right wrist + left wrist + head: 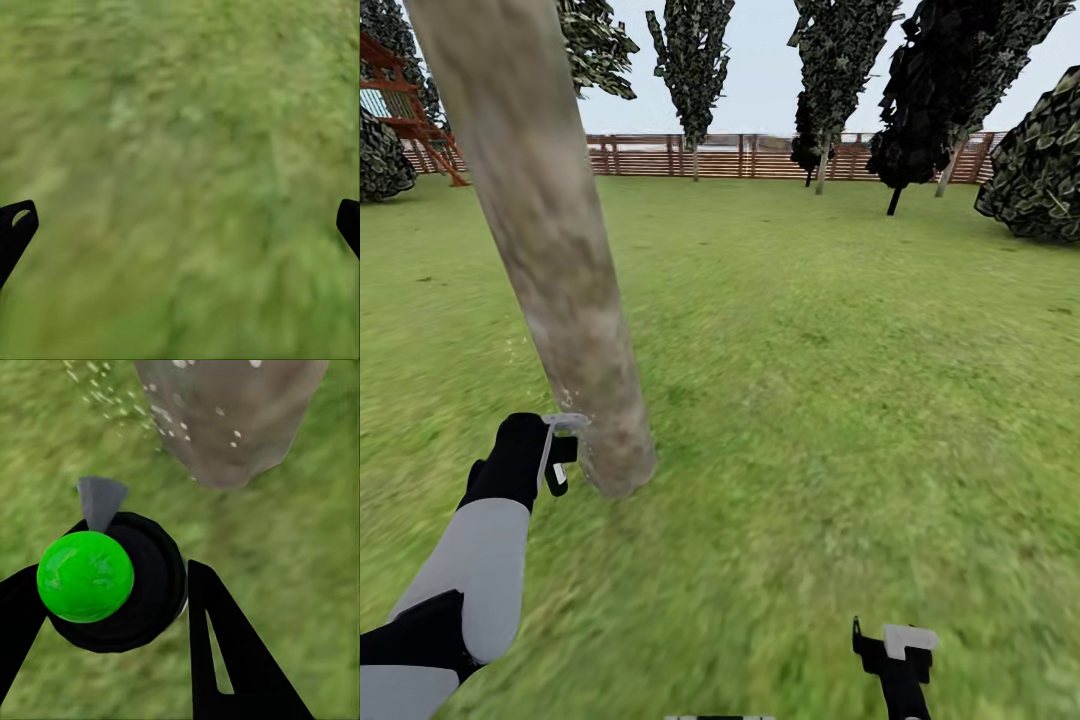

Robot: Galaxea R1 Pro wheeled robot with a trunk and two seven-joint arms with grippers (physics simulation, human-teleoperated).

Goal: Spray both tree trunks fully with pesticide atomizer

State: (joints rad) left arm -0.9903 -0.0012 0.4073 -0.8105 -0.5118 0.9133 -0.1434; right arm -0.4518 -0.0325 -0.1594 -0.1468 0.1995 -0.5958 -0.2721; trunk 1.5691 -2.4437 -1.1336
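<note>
A wide green lawn (840,400) runs back to a brown slat fence (760,155), with dark columnar trees (695,60) along it. The landmark is one thick trunk (550,250), pale grey-brown and mottled, rising from the grass and leaning toward the upper left in the head view.

The left gripper (560,455) sits just beside the trunk's base, on its left side, clamped on the atomizer (112,581). From the left wrist, the atomizer is a black round body with a bright green cap and a grey nozzle aimed toward the trunk foot. Pale pesticide specks (161,416) dot the lower bark and drift over the grass next to it.

The right gripper (895,645) hangs well apart from the trunk, lower right, jaws spread wide over bare grass, holding nothing.

The left arm is the nearer one; judging by the speckling, only the trunk's foot looks covered, so the spray likely needs to travel up along the trunk.
</note>
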